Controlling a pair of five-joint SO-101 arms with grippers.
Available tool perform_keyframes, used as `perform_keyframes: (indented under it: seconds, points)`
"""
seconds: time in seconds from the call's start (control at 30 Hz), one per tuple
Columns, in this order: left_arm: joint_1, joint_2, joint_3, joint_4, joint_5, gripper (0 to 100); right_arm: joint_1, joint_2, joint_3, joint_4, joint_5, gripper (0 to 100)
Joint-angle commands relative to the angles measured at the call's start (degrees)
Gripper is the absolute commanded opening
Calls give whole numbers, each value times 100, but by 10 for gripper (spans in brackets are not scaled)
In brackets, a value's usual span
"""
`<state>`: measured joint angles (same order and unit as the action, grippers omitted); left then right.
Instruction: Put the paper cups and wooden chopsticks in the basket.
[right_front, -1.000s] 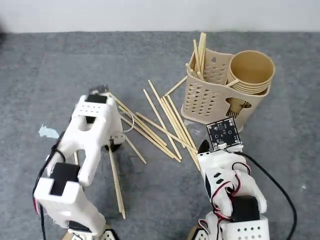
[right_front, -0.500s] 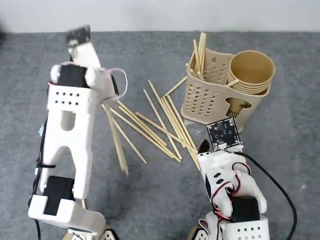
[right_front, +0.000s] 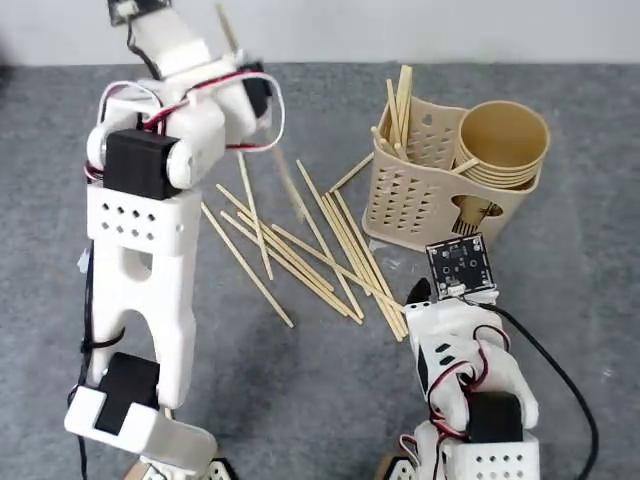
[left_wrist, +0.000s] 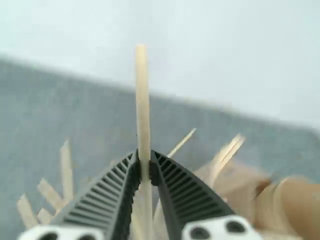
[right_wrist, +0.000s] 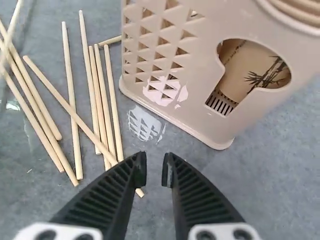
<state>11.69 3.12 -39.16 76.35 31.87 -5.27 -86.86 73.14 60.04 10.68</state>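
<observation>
Raised off the table in the past second, one chopstick (left_wrist: 142, 100) is pinched by the left gripper (left_wrist: 143, 162), its long axis near upright, well apart from the basket (right_front: 420, 200). Carrying is judged under way. Alignment over the basket's chopstick compartment is needed next. The right gripper (right_wrist: 154, 167) is held slightly parted and empty beside the basket.

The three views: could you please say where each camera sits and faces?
High view: fixed overhead, looking down on table, basket, left arm, right arm.
Left wrist view: on left arm, looking along left claw, shut on a chopstick.
Right wrist view: on right arm, looking down past right claw.
Shared: high and right wrist views show the basket.
</observation>
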Motion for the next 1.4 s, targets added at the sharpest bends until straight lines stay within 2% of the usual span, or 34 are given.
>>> perform_keyframes:
  seconds: [0.0,0.17,0.47,0.6,0.83,1.03,1.2,1.37]
  points:
    - [281,-352,-101,-1064,44,10,66,-66,-70,22,-70,69]
    - [809,-352,620,-2295,53,10,66,-66,-70,22,-70,69]
    - [1204,-360,1947,-5108,26,10,66,-66,-53,22,-70,69]
    - [1371,-352,2422,-5758,-79,10,66,-66,-53,22,-70,69]
    - [1538,-387,3811,-6418,-1160,17,66,-66,-53,13,-70,72]
    - [1345,-642,3987,-6277,-1327,124,66,-66,-53,13,-70,72]
    - [1275,-1433,3978,-5134,-1143,133,57,-66,-44,13,-70,72]
    - [765,-2321,4004,-3815,-1125,130,48,-40,-70,13,-70,72]
